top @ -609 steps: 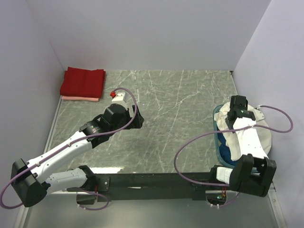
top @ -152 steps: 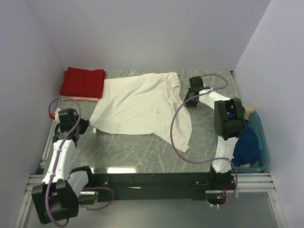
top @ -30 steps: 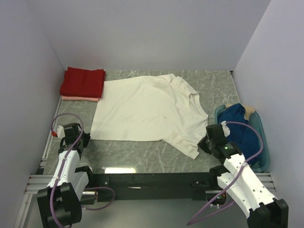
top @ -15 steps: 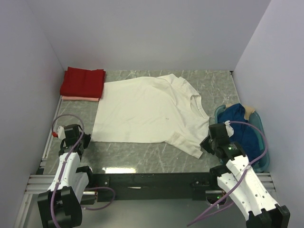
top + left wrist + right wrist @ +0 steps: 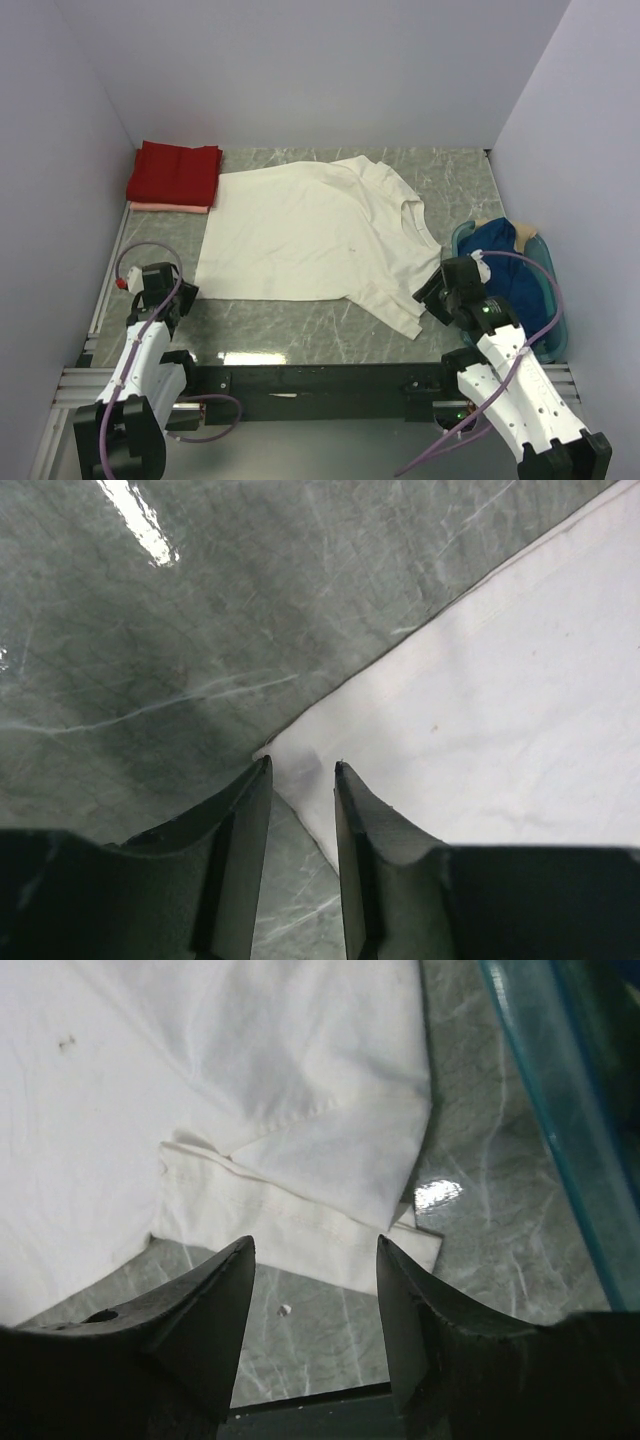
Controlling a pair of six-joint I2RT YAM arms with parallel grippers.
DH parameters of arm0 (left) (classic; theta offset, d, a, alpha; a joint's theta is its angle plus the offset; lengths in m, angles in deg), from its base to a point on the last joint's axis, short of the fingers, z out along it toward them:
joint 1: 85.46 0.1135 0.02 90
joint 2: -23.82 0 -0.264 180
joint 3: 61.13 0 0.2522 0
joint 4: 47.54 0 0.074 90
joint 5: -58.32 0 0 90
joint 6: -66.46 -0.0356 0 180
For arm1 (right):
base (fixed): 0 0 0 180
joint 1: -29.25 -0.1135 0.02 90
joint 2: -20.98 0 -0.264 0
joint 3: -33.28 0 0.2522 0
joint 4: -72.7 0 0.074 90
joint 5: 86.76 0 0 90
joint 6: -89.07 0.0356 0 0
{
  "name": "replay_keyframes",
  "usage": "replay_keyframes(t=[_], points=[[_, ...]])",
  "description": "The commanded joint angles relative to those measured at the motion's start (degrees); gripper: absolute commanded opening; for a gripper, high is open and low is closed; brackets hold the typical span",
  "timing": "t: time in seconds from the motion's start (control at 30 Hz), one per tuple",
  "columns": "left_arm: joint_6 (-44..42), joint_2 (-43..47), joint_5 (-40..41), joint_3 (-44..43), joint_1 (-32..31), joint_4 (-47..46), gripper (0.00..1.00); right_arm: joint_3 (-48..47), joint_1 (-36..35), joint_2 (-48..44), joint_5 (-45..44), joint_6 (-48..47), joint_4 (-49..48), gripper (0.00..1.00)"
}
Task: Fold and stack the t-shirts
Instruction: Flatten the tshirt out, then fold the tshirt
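Both hands let go: cream-white t-shirt (image 5: 310,235) spread flat on the bench (image 5: 460,185).
The left hand (image 5: 301,764) had opened slightly off the hem corner, the right hand (image 5: 315,1242) widely off the sleeve; neither gripped anything. Spreading looked finished, so folding could begin, then stacking onto the red t-shirt (image 5: 175,172) at the far left.

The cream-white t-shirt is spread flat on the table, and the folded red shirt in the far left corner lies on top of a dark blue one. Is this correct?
Not quite: the red shirt lies on a pale pink shirt, as the top external view shows; the dark blue shirt is in the teal basket. The cream-white t-shirt is indeed spread flat on the table.
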Motion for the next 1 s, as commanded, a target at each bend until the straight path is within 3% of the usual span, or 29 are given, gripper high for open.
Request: replay_keyframes(t=[0.0, 0.4, 0.8, 0.97], points=[[2.0, 0.7, 1.4, -0.1, -0.8, 0.3, 0.37, -1.3, -0.1, 2.3, 3.6, -1.5, -4.7, 0.59], [6.8, 3.5, 5.9, -2.2, -3.3, 9.1, 0.36, -1.3, -7.2, 10.0, 1.6, -1.4, -11.8, 0.59], [6.9, -3.4, 6.1, -2.8, -3.4, 2.8, 0.33, -0.4, -8.1, 16.5, 2.7, -5.8, -17.6, 0.58], [5.8, -5.1, 6.7, -3.0, -3.5, 1.7, 0.21, 0.6, -9.7, 19.7, 3.2, -5.5, -20.1, 0.56]])
